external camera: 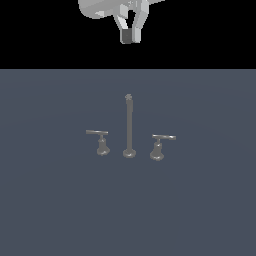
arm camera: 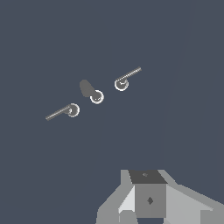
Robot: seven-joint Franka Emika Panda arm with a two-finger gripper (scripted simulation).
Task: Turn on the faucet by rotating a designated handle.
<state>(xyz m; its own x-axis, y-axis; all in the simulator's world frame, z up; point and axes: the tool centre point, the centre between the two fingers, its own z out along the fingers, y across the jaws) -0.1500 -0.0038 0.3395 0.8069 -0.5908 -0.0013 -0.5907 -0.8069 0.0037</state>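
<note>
The faucet stands on the grey floor in the exterior view: a tall thin spout post (external camera: 129, 125) between two lever handles. The handle (external camera: 161, 145), the slightly larger lever, is on the exterior view's right; its twin lever (external camera: 100, 141) is on the left. My gripper (external camera: 130, 38) hangs high above and in front of the spout, fingers together, holding nothing. In the wrist view my gripper (arm camera: 147, 176) is far from the spout (arm camera: 96, 96), one lever (arm camera: 72, 110) and the other lever (arm camera: 122, 83); I cannot tell which is which there.
A flat dark grey floor (external camera: 50, 200) carries the faucet. Above its far edge is plain black background. Nothing else stands on the floor.
</note>
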